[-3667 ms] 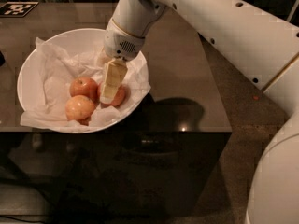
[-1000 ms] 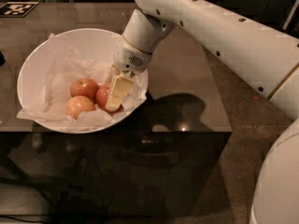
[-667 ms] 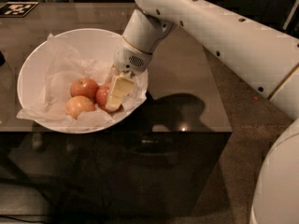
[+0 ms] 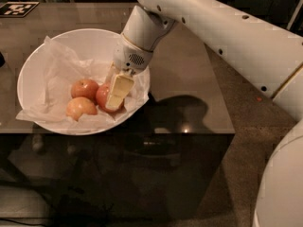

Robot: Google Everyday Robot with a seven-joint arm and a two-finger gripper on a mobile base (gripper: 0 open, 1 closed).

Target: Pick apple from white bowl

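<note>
Pulling up from here, you could lose the apple (image 4: 101,96), sitting right-of-centre in the white bowl (image 4: 31,74) under your tool (image 4: 116,95) (can't tell if it's pinched), if it slips on that crumpled paper (image 4: 57,63).

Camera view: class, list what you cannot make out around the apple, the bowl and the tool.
1. The apple: its right side is hidden behind the tool, which is down inside the white bowl.
2. Whether the tool holds the apple: the contact is hidden by the tool's own body.
3. The bowl's floor: covered by crumpled paper.
4. The black-and-white marker: partly cut off at the left edge.
</note>
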